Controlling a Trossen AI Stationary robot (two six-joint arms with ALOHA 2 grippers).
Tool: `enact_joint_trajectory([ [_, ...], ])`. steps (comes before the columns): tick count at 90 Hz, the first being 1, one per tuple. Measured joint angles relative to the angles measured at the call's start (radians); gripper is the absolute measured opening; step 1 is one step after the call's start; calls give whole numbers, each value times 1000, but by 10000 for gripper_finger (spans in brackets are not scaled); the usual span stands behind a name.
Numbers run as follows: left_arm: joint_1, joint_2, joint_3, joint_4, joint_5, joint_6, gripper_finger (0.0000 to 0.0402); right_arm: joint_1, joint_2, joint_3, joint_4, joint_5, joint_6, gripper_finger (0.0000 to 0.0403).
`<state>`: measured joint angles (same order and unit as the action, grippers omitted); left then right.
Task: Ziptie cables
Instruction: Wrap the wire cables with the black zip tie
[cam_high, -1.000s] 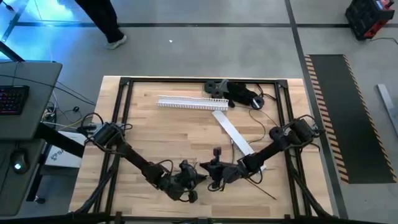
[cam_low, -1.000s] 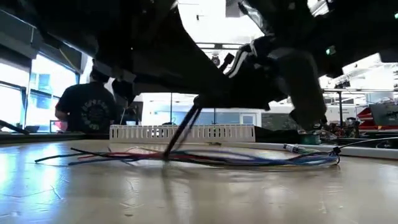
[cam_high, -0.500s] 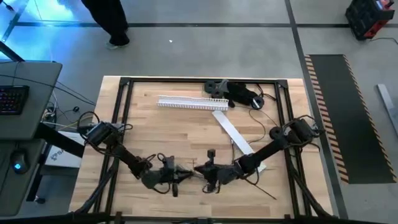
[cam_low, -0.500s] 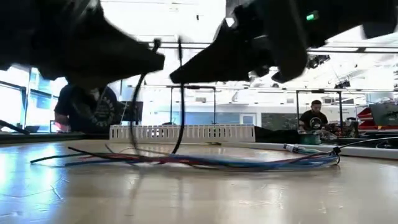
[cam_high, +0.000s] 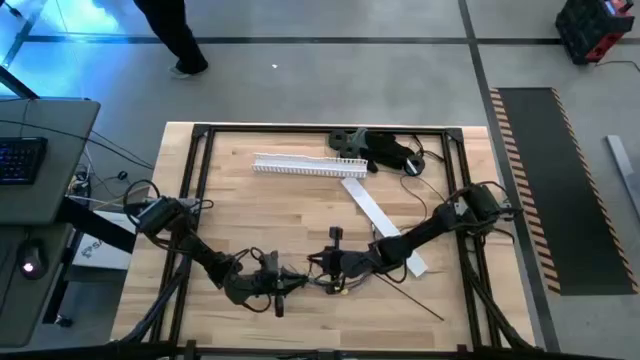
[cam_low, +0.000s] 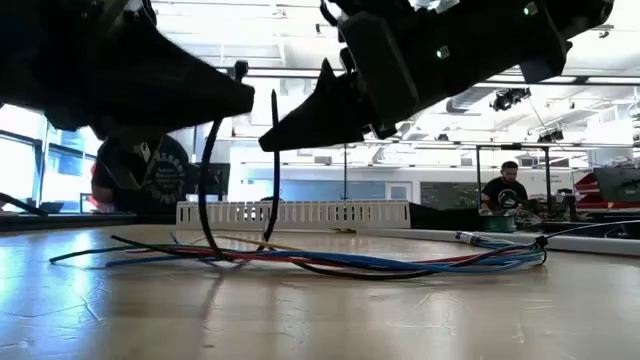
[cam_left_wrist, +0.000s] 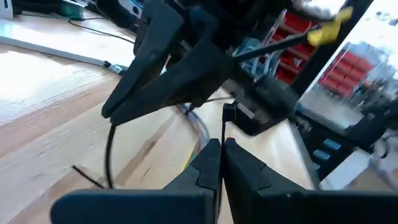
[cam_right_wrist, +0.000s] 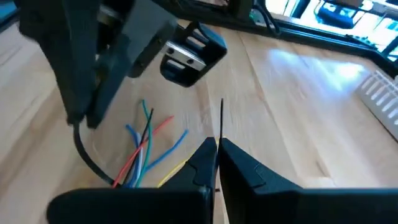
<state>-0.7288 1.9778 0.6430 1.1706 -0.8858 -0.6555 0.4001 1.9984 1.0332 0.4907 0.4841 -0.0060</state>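
Cables (cam_low: 330, 260) lie flat across the table (cam_high: 300, 210), lower centre of the high view, mostly hidden there under both arms. Left gripper (cam_high: 291, 281) and right gripper (cam_high: 322, 274) nearly meet tip to tip above them, each clamped on an end of a thin black zip tie (cam_low: 272, 170) looping down around the bundle. Slotted white strip (cam_high: 308, 166) at upper centre.

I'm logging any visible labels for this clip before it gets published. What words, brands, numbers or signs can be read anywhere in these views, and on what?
None can be read.
A pale round print on the back of a person's dark shirt in the low view: too blurred to read.
The paper sheet beside the table's left edge in the high view carries dark marks: too small to read.
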Motion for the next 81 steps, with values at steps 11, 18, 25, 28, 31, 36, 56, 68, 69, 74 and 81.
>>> enact_joint_trajectory([
  [11, 10, 0, 0, 14, -6, -30, 0, 8, 0, 0, 0, 31, -19, 0],
  [18, 21, 0, 0, 23, 17, -39, 0, 14, 11, 3, 5, 54, -39, 0],
  [25, 38, 0, 0, 38, 49, -52, 0, 22, 38, 27, -10, 59, -69, 0],
  [28, 48, 0, -1, 45, 72, -66, 0, 27, 53, 44, -24, 58, -89, 0],
  [31, 59, 0, -1, 49, 97, -86, 0, 34, 69, 66, -47, 68, -113, 0],
  [36, 75, 0, -1, 49, 132, -124, 0, 49, 93, 113, -91, 111, -157, 0],
  [56, 83, 0, -35, 55, 172, -235, 0, 70, 109, 197, -278, 238, -205, 0],
  [68, 61, 0, -68, 55, 138, -309, 0, 72, 110, 196, -291, 264, -203, 0],
  [69, 60, 0, -70, 55, 138, -313, 0, 72, 110, 196, -291, 264, -200, 0],
  [74, 54, 0, -81, 48, 134, -335, 0, 72, 110, 196, -292, 264, -186, 0],
  [81, 51, 0, -86, 52, 128, -338, 0, 71, 110, 196, -287, 264, -183, 0],
])
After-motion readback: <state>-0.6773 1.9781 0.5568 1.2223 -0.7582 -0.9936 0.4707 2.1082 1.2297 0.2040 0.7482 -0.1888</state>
